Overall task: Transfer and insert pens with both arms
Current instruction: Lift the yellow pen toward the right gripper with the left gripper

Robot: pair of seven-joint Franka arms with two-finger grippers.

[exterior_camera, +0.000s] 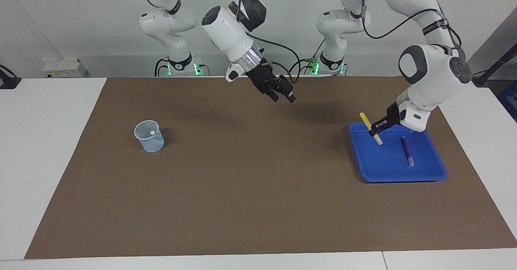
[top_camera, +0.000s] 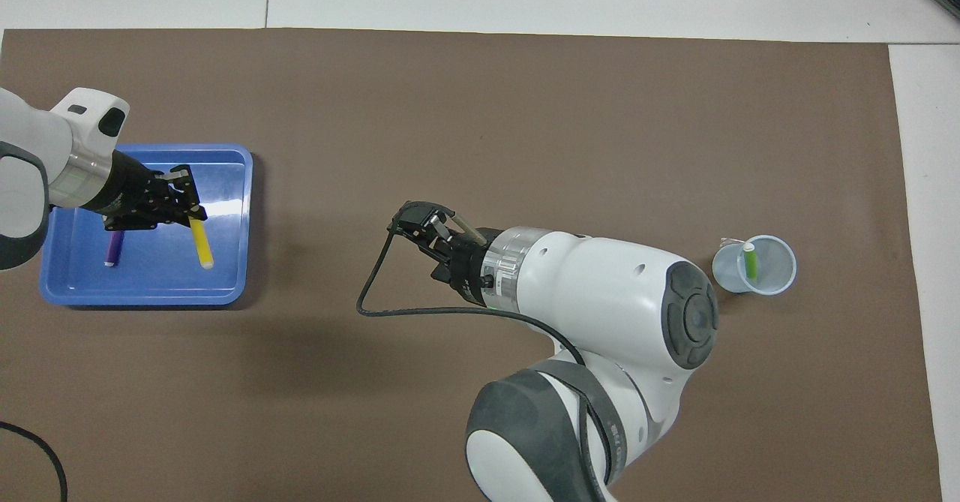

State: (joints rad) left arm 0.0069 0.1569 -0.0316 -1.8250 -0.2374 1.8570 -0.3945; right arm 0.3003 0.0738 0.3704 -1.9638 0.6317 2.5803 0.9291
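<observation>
Three pens, each slim with a whitish end. Yellow pen is pinched mid-barrel in the left gripper, tilted over the blue tray, its lower end cap off the tray floor, can't tell by how much. Purple pen lies flat in the tray beside it. Green pen stands inside the pale mesh cup toward the right arm's end; in the facing view only its white tip shows. Right gripper hangs empty over the brown mat, fingers apart. Purple pen's upper end is hidden under the left gripper in the overhead view.
</observation>
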